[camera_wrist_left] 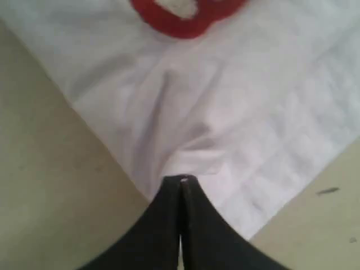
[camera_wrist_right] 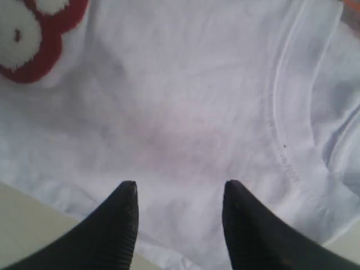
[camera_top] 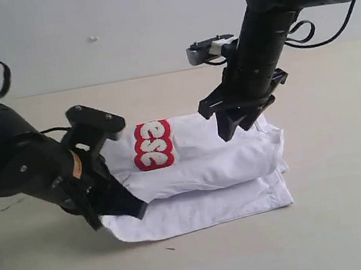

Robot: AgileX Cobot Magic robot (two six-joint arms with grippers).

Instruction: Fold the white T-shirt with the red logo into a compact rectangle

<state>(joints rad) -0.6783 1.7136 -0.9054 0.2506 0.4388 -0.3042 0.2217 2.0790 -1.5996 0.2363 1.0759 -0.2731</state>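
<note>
The white T-shirt (camera_top: pixel 219 163) lies folded in layers mid-table (camera_top: pixel 356 217), with the red logo (camera_top: pixel 153 145) on its upper left. The left gripper (camera_top: pixel 134 208) is clenched on the shirt's near-left edge — the right gripper (camera_top: pixel 235 129) hangs over the far right, jaws apart.

A flat beige tabletop (camera_top: pixel 356 217) fills the lower part of the exterior view, matte and plain, with a small dark fleck (camera_top: pixel 170 248) near its front and a faint scuff (camera_top: pixel 4 208) toward the left edge. Behind it rises a pale grey-white wall (camera_top: pixel 149 17), which meets the surface in a straight horizontal line and bears one tiny spot (camera_top: pixel 93 39). The light is soft and even, casting only blurred, pale shadows, and the left wrist view shows the same beige surface with a thin dark mark (camera_wrist_left: pixel 328 191).
</note>
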